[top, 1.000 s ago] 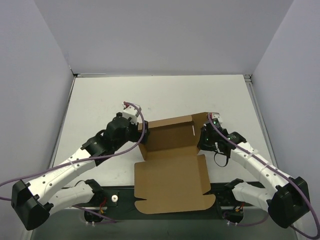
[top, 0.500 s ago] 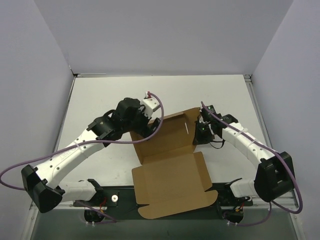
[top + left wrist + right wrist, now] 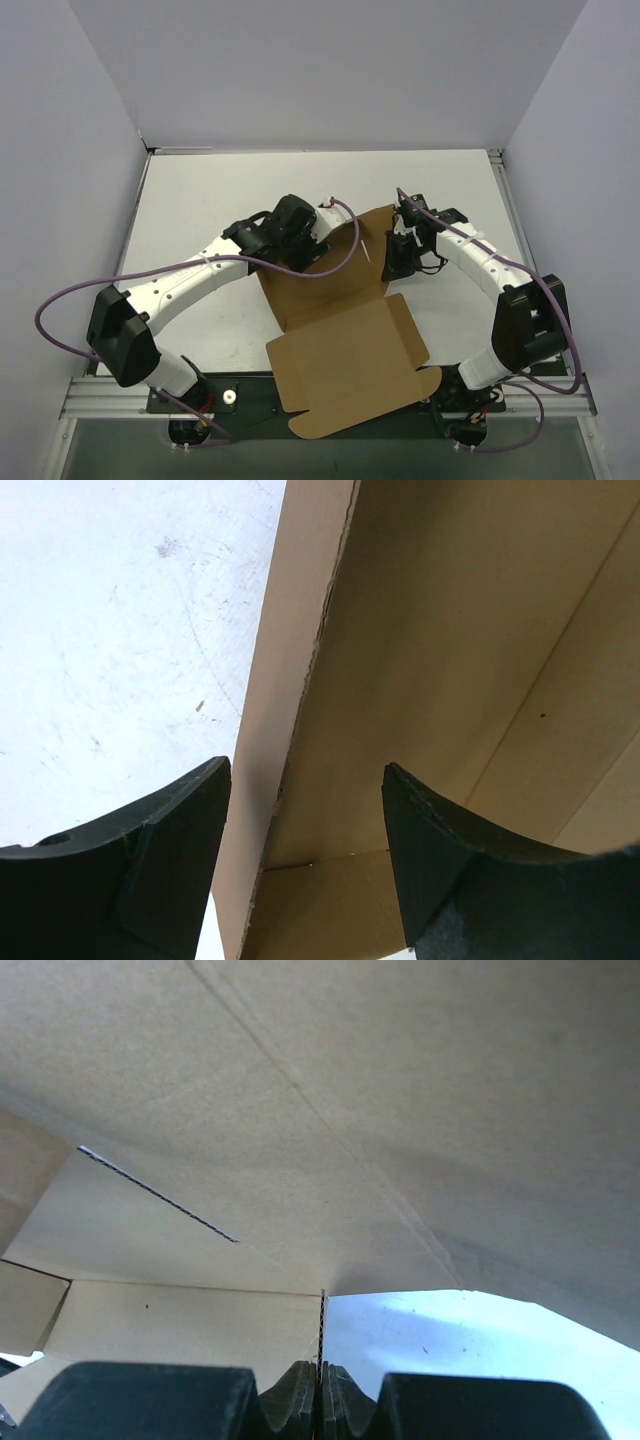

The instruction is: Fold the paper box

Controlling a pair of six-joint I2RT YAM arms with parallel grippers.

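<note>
Cardboard: likely light, stiff, bending at its creases; grip flap edges. The paper box (image 3: 345,340) lies mid bench (image 3: 200,195). My right pincer (image 3: 322,1385) is pinched tight on its right flap; my left pincer (image 3: 305,780), open, straddles its back wall.

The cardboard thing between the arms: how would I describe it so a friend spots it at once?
On the white table, between the left arm and the right arm, lies the paper box, a half-folded sheet with its flat panel nearest the arms' bases. It is the only brown thing in view, set against white-and-black arms and a white tabletop.
</note>
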